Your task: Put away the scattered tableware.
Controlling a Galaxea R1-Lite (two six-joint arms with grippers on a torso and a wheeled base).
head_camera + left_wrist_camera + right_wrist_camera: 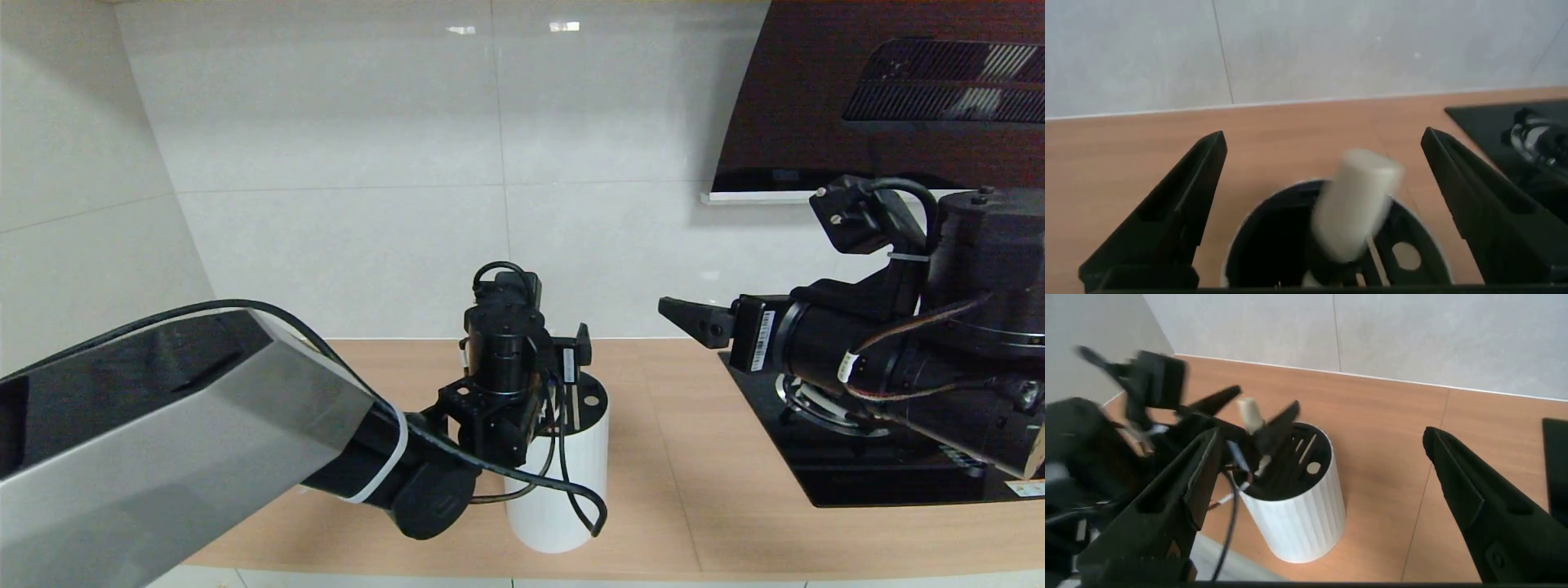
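Wooden countertop [694,457] under white tiles: the left gripper [1324,140] hangs spread wide, gripping nothing, either side of a cream rounded utensil handle [1355,204] leaning inside the white ribbed cylindrical holder [1298,514]. The handle looks light, stiff and smooth, best pinched across its upper end.

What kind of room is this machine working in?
Most likely a kitchen: a black cooktop with a burner sits in the wooden counter, a dark range hood hangs above it, and the wall is white tile.

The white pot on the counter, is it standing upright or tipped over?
Upright: the white pot stands on its base on the counter, slotted top facing up.
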